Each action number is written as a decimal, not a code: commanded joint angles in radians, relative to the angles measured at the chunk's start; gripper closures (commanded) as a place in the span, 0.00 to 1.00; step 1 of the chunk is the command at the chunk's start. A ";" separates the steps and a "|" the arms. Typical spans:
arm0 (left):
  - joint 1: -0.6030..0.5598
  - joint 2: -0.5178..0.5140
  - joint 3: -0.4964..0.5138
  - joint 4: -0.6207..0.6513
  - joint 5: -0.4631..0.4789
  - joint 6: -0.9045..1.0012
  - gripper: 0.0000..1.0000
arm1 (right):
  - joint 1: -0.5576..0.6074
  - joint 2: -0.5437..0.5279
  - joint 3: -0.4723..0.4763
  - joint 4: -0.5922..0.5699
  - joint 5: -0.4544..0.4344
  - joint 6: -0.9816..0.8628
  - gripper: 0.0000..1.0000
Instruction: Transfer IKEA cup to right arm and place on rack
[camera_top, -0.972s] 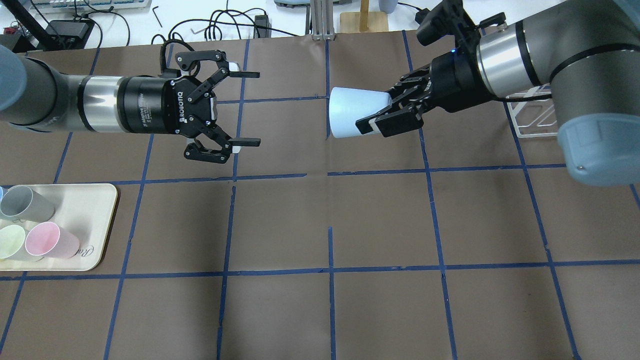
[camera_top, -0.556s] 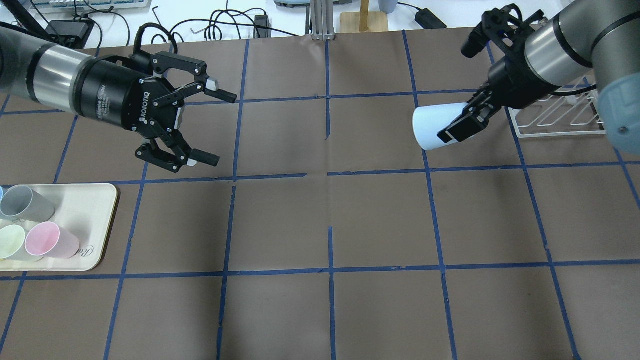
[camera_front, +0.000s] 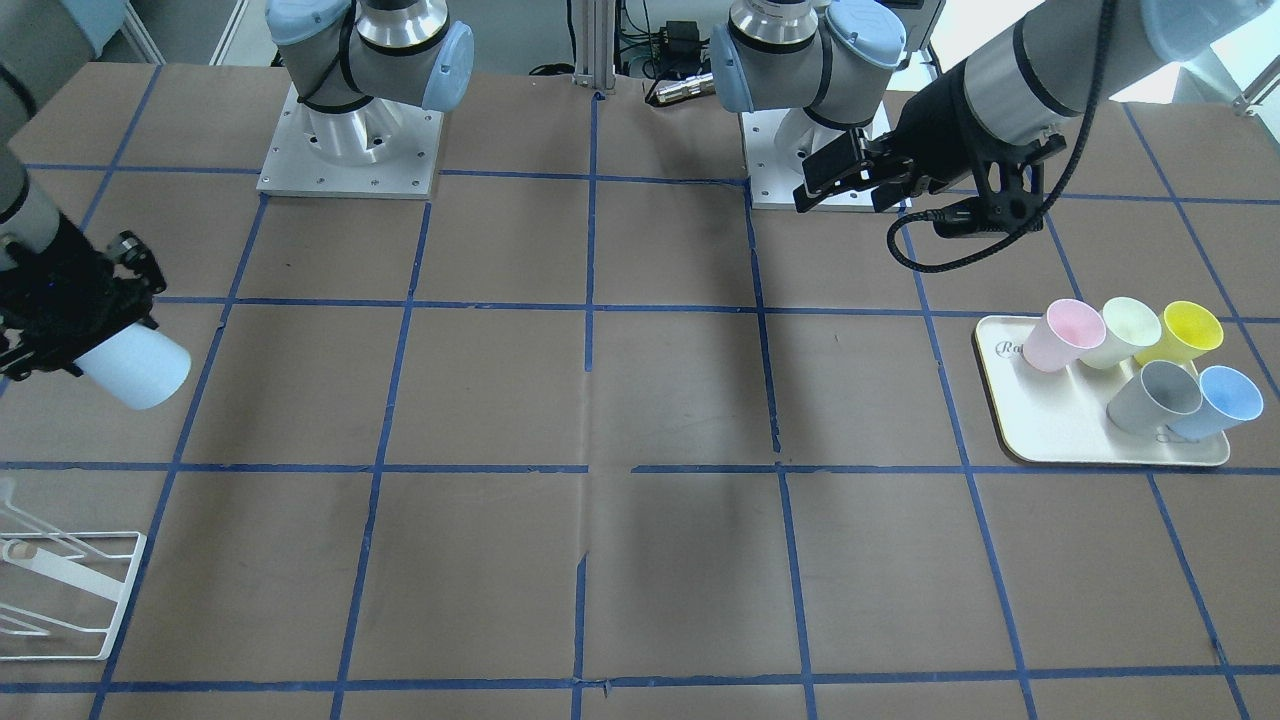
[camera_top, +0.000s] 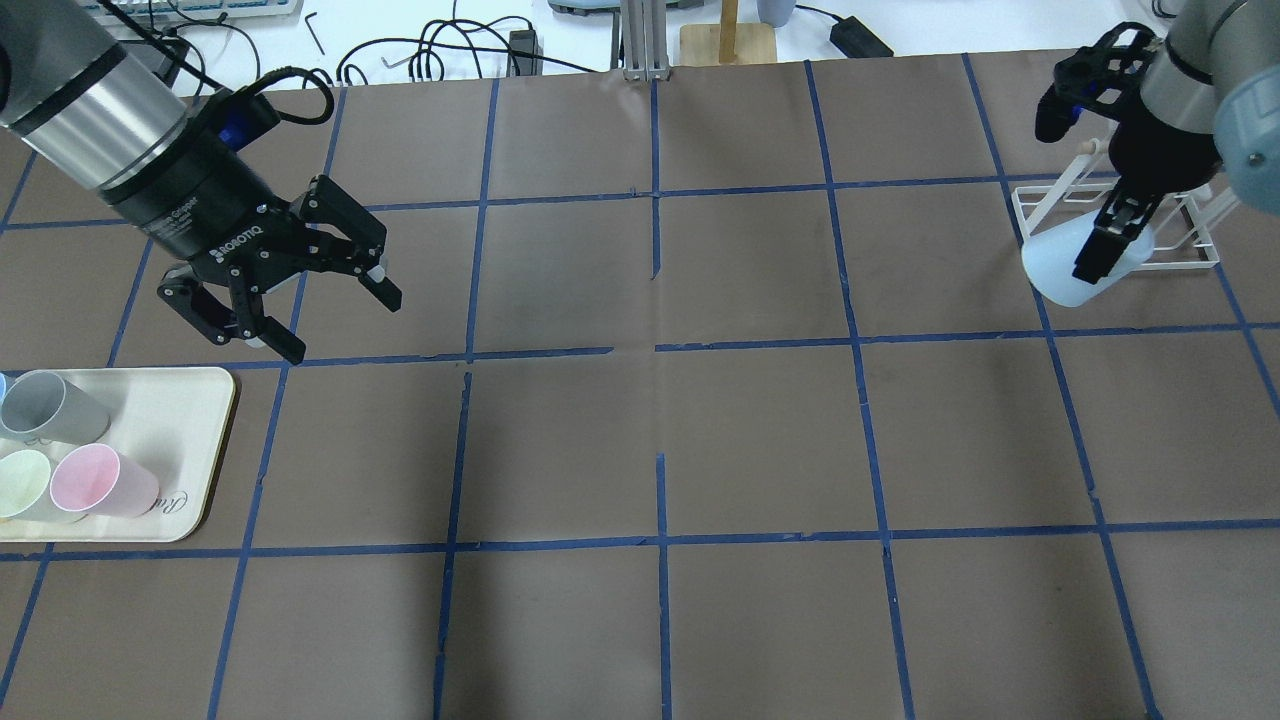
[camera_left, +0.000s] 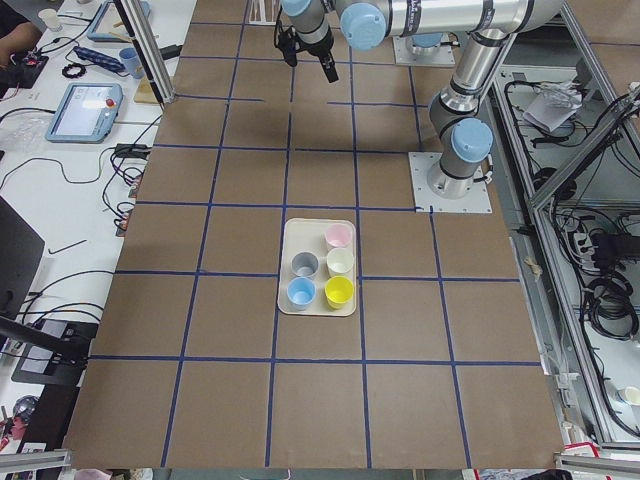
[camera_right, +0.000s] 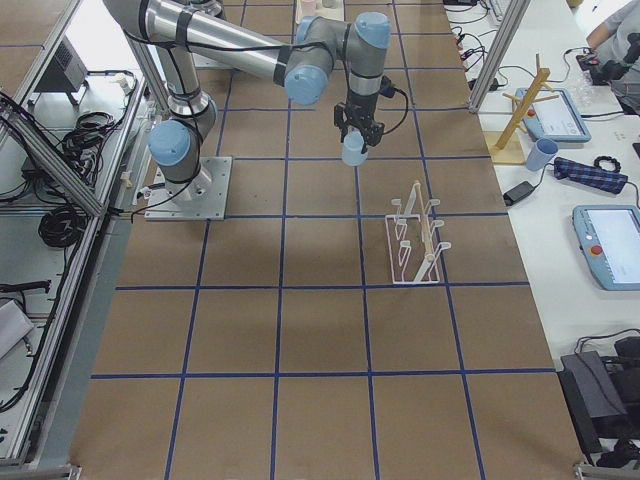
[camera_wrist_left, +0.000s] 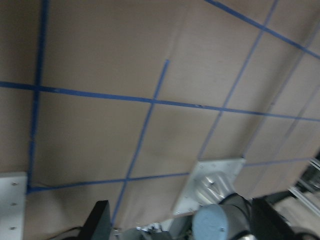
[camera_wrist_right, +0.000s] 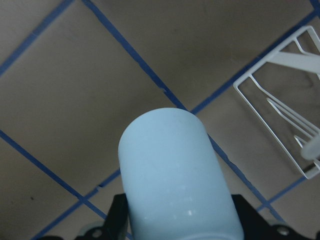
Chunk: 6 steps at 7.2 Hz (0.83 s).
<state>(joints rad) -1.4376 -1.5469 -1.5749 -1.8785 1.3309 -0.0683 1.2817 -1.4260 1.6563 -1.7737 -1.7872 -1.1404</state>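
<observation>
The IKEA cup (camera_top: 1055, 268) is a very pale blue tumbler held roughly vertical above the table. My right gripper (camera_top: 1095, 255) is shut on it, just at the near left corner of the white wire rack (camera_top: 1190, 255). The cup also shows in the front-facing view (camera_front: 140, 372) and fills the right wrist view (camera_wrist_right: 177, 175), with the rack (camera_wrist_right: 280, 100) to its right. My left gripper (camera_top: 343, 325) is open and empty, above the table's left part, beyond the tray.
A cream tray (camera_top: 170, 420) at the left edge holds a grey cup (camera_top: 50, 405), a pink cup (camera_top: 100, 480) and a pale green cup (camera_top: 25, 485). The front-facing view also shows a yellow cup (camera_front: 1190, 330) and a deeper blue cup (camera_front: 1225, 395) there.
My right gripper has carried the cup to the right, from the table's middle to the rack's corner. My left gripper has drawn back left and turned downward, still open.
</observation>
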 joint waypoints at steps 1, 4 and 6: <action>-0.099 0.011 0.004 0.082 0.134 -0.070 0.00 | -0.025 0.102 -0.079 -0.004 -0.119 -0.016 0.80; -0.165 0.031 -0.043 0.208 0.264 -0.136 0.00 | -0.039 0.154 -0.092 -0.104 -0.146 -0.039 0.81; -0.169 0.054 -0.069 0.213 0.264 -0.133 0.00 | -0.039 0.157 -0.121 -0.101 -0.147 -0.047 0.81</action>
<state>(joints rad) -1.6022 -1.5076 -1.6267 -1.6780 1.5862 -0.2050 1.2434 -1.2696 1.5515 -1.8731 -1.9320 -1.1823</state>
